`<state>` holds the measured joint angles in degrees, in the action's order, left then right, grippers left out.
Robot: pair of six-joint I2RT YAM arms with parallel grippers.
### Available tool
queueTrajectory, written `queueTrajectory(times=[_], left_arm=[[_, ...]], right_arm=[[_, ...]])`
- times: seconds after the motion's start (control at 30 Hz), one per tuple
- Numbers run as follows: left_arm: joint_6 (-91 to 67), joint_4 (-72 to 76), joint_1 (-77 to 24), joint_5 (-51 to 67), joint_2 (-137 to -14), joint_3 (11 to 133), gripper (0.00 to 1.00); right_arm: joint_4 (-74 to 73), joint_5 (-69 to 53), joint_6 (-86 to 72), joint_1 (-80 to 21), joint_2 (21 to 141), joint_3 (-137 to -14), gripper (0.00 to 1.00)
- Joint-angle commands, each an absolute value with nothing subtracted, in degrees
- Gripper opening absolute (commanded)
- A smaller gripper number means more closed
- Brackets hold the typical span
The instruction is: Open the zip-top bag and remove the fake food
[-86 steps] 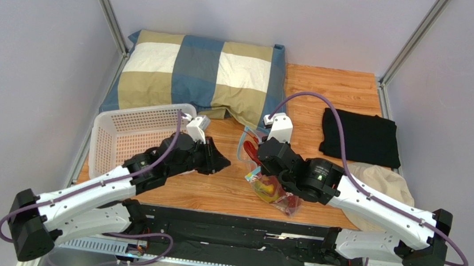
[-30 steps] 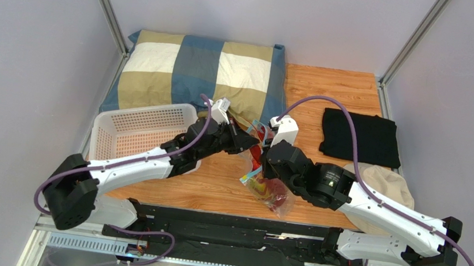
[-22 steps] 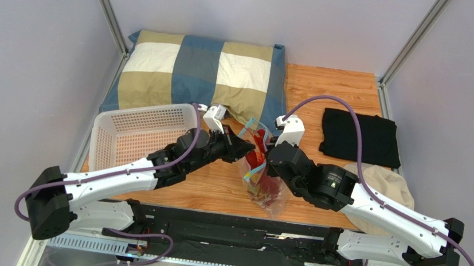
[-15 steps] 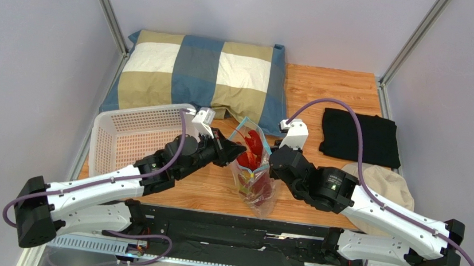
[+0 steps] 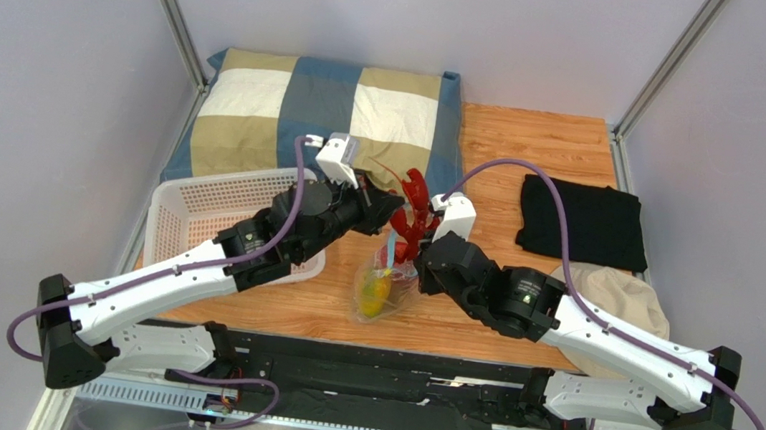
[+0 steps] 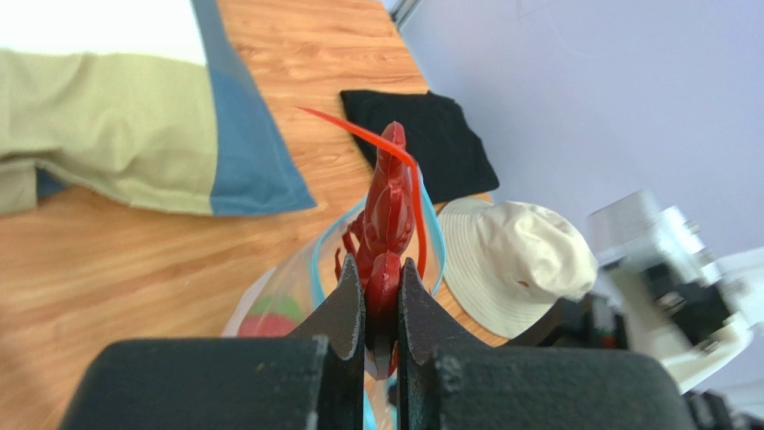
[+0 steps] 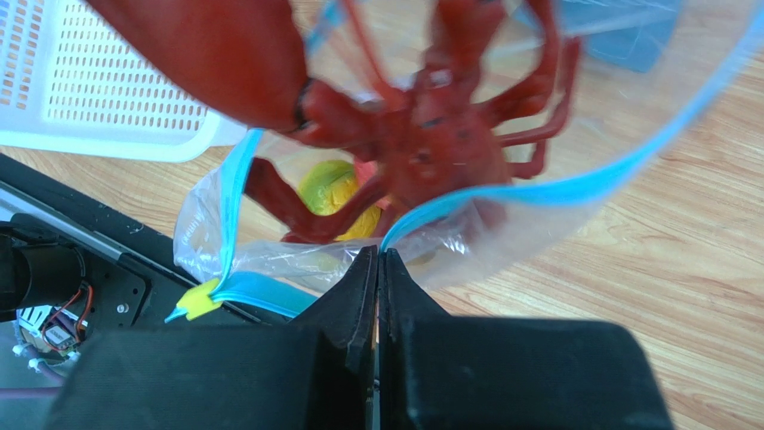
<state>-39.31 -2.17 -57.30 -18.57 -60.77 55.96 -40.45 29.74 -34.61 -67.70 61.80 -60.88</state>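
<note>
Lifted upward, lobster (image 6: 387,202) is clamped between left fingers (image 6: 345,309), still partly inside bag (image 5: 376,285); bag rim is pinched by right fingers (image 7: 359,291); mango (image 7: 334,193) remains inside.

lobster (image 6: 387,193) lower end hidden inside the left claw (image 6: 381,273); beige hat (image 5: 633,292) half under the right arm (image 5: 602,332)

we now have the left gripper (image 6: 381,300) clamped on the red lobster (image 6: 387,193), which sat inside the zip-top bag (image 5: 379,285) and now rises out of its mouth, beside the far corner of the basket (image 5: 192,217). the bag, earlier slumped away from the basket, hangs upright closer to it from the right gripper (image 7: 377,262).
</note>
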Motion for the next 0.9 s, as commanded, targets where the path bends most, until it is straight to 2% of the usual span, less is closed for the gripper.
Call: queueTrajectory(times=[0.0,0.17,0.3,0.4,0.53,0.87], left_arm=[[-36.1,-4.6,-57.6,-17.3,-63.2,65.2,0.00],[-33.4,-7.3,-57.6,-21.8,-63.6,70.2,0.00],[-32.5,-6.4,-57.6,-18.5,-67.0,71.5,0.00],[-36.9,-3.7,-57.7,-17.0,-68.8,67.7,0.00],[-39.4,2.4,-58.6,-16.4,-70.3,61.1,0.00],[-35.3,1.1,-61.1,-19.1,-73.2,67.4,0.00]], right_arm=[[-41.8,31.3,-34.5,-68.0,62.6,-64.9,0.00],[-41.0,31.3,-33.1,-68.1,59.3,-63.2,0.00],[-36.3,31.5,-32.1,-68.0,55.9,-62.8,0.00],[-35.0,31.8,-31.2,-68.0,55.1,-65.0,0.00],[-35.2,31.9,-30.2,-68.1,56.6,-67.0,0.00],[-38.6,30.9,-32.2,-68.0,60.2,-66.0,0.00]])
